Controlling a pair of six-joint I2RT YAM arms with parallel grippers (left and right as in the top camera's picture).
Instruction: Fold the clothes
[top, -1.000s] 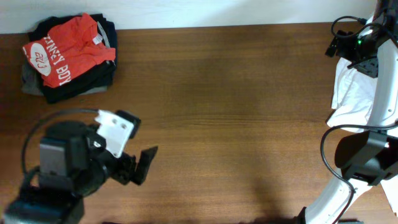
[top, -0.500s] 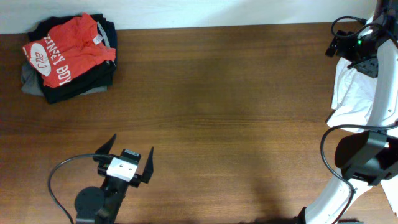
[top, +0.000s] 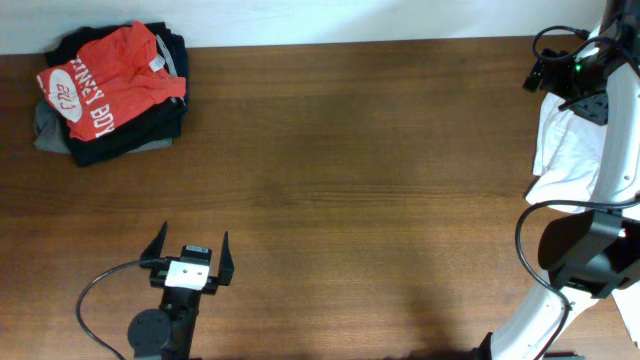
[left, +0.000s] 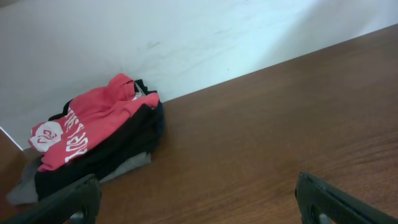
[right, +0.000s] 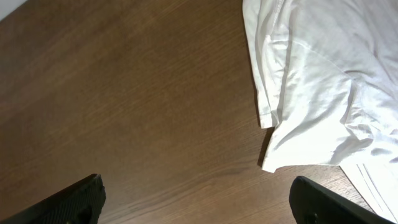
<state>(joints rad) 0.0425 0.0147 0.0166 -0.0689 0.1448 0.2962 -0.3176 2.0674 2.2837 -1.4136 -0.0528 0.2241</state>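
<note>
The red-orange T-shirt (top: 105, 82) with white lettering lies folded on top of a black-and-grey garment pile (top: 115, 135) at the table's far left corner. It also shows in the left wrist view (left: 93, 121), far ahead of the fingers. My left gripper (top: 188, 252) is open and empty near the front left of the table, well apart from the shirt. In its own view the left gripper (left: 199, 202) has its fingers spread wide over bare wood. My right gripper (right: 196, 199) is open and empty over the table's right side; in the overhead view I see it near the top right corner.
A white garment (top: 562, 150) lies at the table's right edge, beside the right arm; it also shows in the right wrist view (right: 323, 81). The brown wooden table (top: 380, 200) lies between the two arms. A white wall runs behind the far edge.
My left arm has pulled back toward the front edge and turned, so its open fingers now point away toward the far side. The right arm and the clothes have not moved.
</note>
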